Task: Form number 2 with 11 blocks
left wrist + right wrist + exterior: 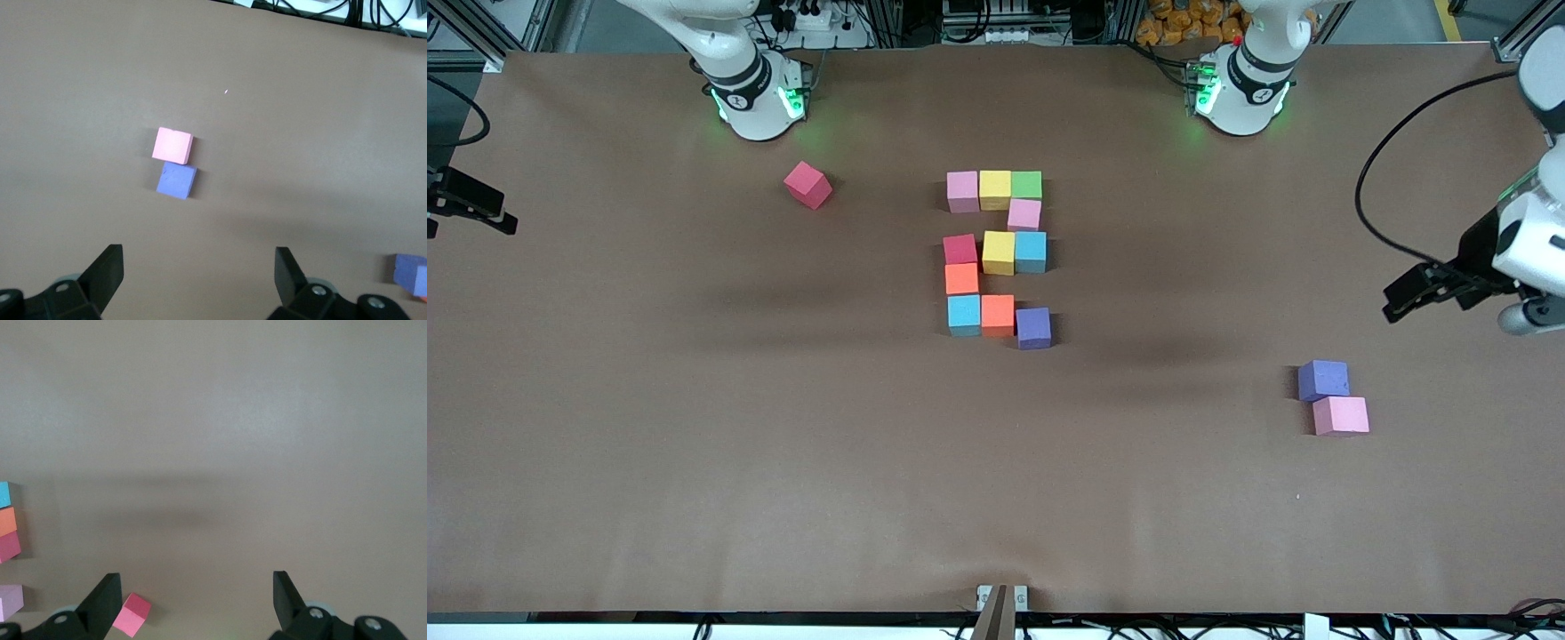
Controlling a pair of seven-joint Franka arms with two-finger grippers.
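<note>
The number 2 (998,252) lies mid-table as rows of mixed-colour blocks, from a pink block (962,191) in the row nearest the robots to a purple block (1033,327) in the row nearest the camera. That purple block (410,272) shows at the edge of the left wrist view. My left gripper (1396,300) (199,270) hangs open and empty over bare table at the left arm's end. My right gripper (193,593) is open and empty over bare table, at the left edge of the front view.
A loose purple block (1323,380) (177,181) touches a loose pink block (1341,415) (173,145) at the left arm's end. A loose red block (807,185) (132,615) sits tilted near the right arm's base (751,89).
</note>
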